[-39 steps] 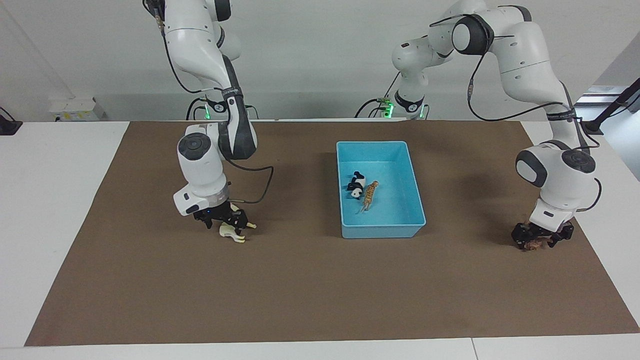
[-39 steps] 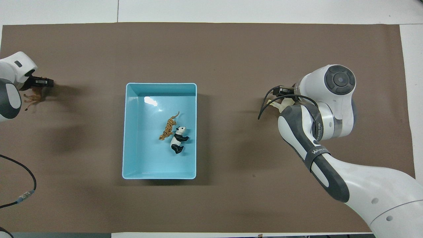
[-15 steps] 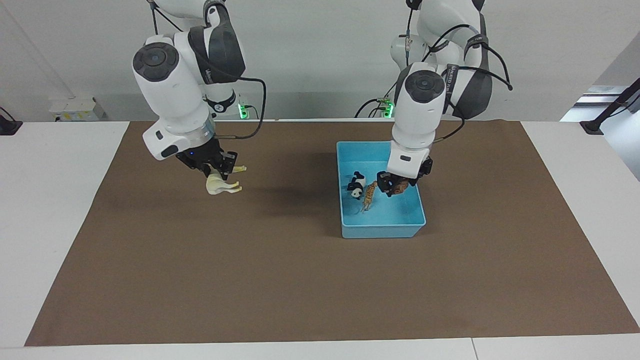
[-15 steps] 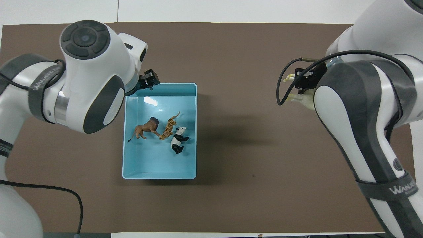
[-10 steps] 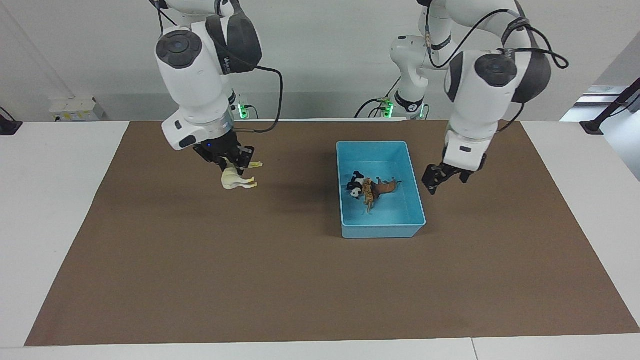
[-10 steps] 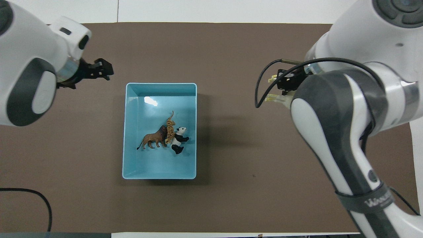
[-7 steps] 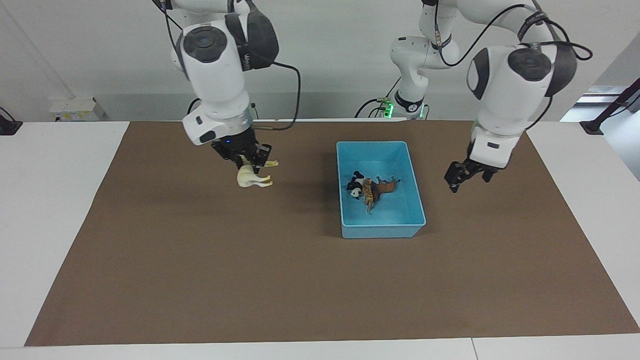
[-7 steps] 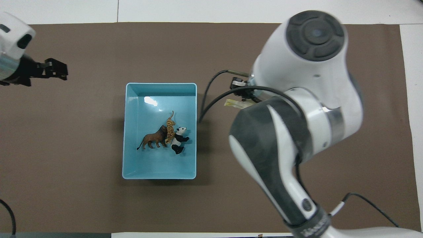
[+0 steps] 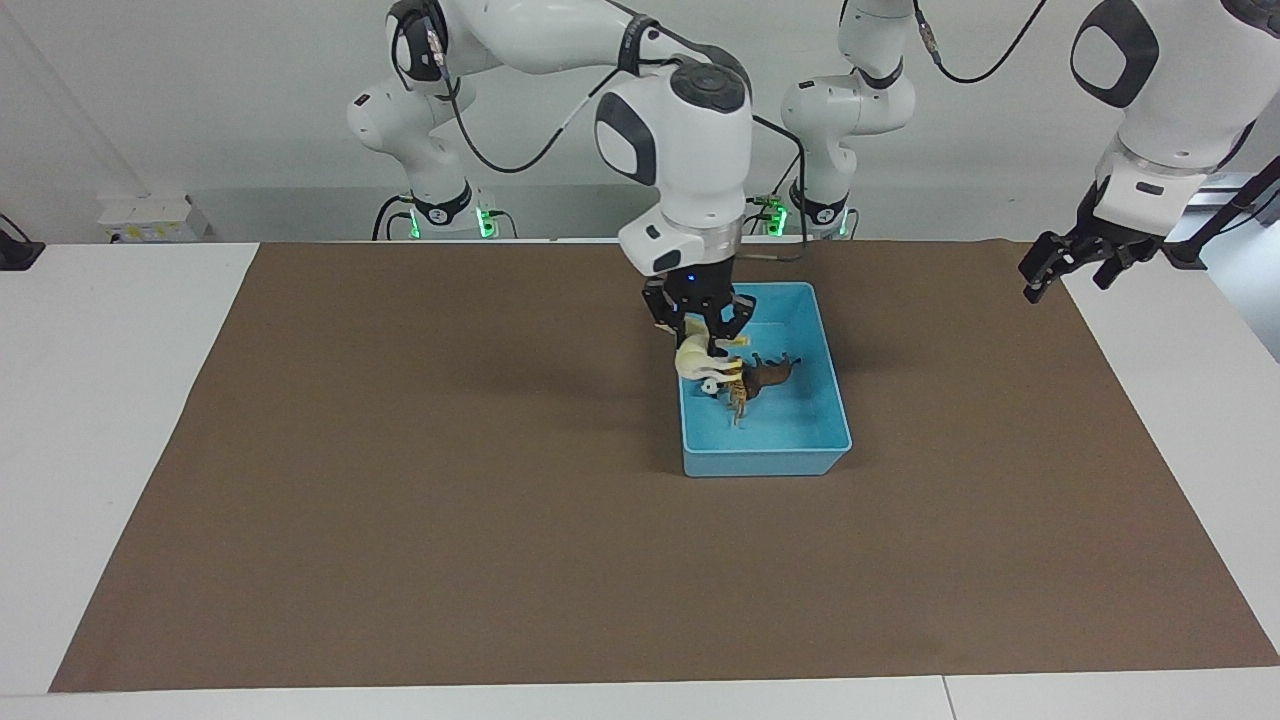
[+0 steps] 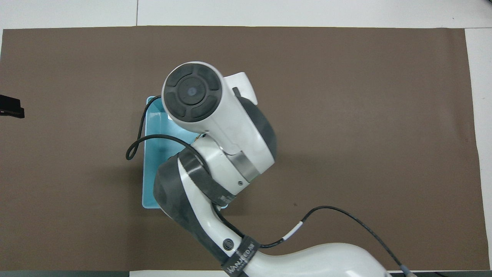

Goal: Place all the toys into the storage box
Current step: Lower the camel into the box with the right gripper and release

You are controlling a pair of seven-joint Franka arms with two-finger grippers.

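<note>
The right gripper (image 9: 700, 322) hangs over the blue storage box (image 9: 830, 420), pinching the cream horse (image 9: 693, 362) above the tiger (image 9: 738, 397) and brown lion (image 9: 770, 375). The left gripper (image 9: 1070, 262) waits spread over the mat's (image 9: 400, 500) edge.

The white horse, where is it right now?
In the facing view the white horse hangs in the right hand, just over the blue storage box, above the edge toward the right arm's end of the table. The overhead view hides it under the arm.

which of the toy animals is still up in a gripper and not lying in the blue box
The cream-white horse, gripped by the right gripper over the storage box. The brown animal lies on the box floor.
</note>
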